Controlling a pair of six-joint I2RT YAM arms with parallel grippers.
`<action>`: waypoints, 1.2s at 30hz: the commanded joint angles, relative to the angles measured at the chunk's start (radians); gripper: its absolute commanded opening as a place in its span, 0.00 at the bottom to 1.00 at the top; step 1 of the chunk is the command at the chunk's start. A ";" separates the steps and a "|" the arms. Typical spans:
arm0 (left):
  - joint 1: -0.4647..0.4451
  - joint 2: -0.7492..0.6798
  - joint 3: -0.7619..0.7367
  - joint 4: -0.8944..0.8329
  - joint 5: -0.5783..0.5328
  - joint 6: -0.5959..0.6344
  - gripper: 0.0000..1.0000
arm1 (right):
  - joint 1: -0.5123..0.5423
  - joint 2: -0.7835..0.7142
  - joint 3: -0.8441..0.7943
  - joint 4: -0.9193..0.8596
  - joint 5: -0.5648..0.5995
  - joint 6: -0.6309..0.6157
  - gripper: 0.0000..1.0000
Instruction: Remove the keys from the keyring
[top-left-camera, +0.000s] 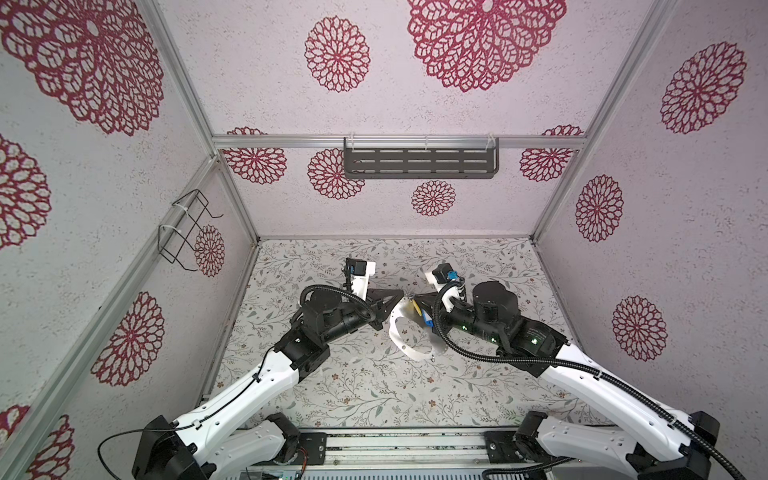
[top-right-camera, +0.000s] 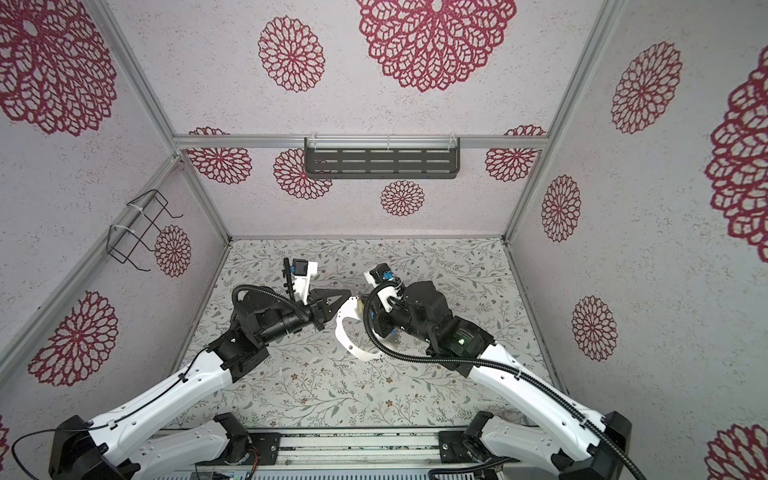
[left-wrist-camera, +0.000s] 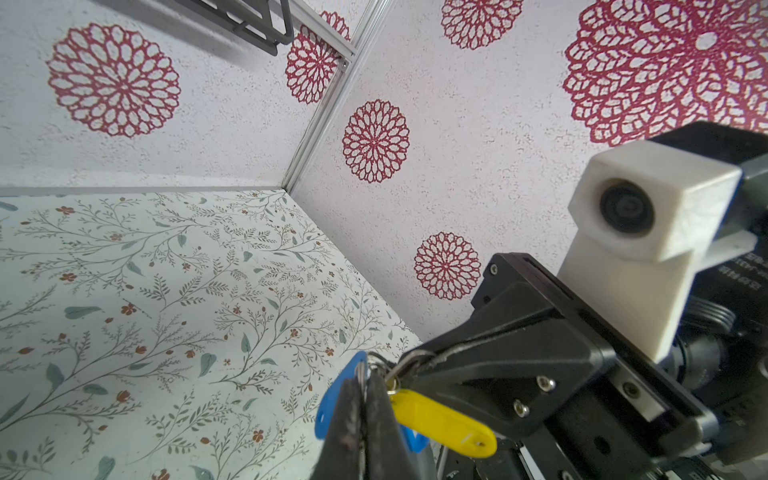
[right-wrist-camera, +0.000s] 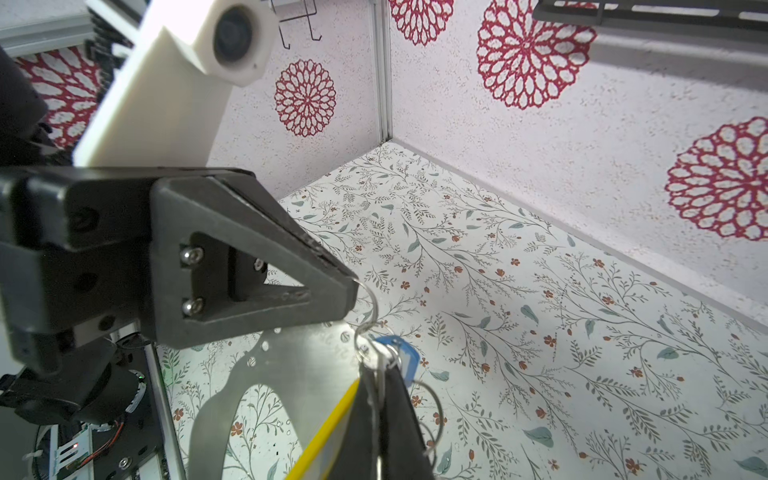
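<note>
The left gripper is pressed together on a thin silver loop of the keys, tip to tip with the right gripper, which pinches their loops too. A blue tag and a yellow tag dangle right beside those tips. The keyring slants down from them over the counter; whether its low edge touches, I cannot tell.

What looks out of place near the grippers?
Nothing spilled or broken. The keyring hangs tilted beneath the left gripper and right gripper, both shut on the silver loops of the blue tag and yellow tag.
</note>
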 joint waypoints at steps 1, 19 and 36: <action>0.000 0.019 -0.003 0.098 -0.220 0.043 0.00 | -0.018 0.000 0.053 -0.069 0.046 -0.023 0.00; -0.030 0.020 0.035 0.125 -0.218 0.115 0.00 | -0.004 0.152 0.119 -0.180 0.224 -0.175 0.00; -0.028 0.087 0.045 -0.009 -0.020 0.133 0.00 | -0.047 0.182 0.302 -0.157 0.301 -0.219 0.00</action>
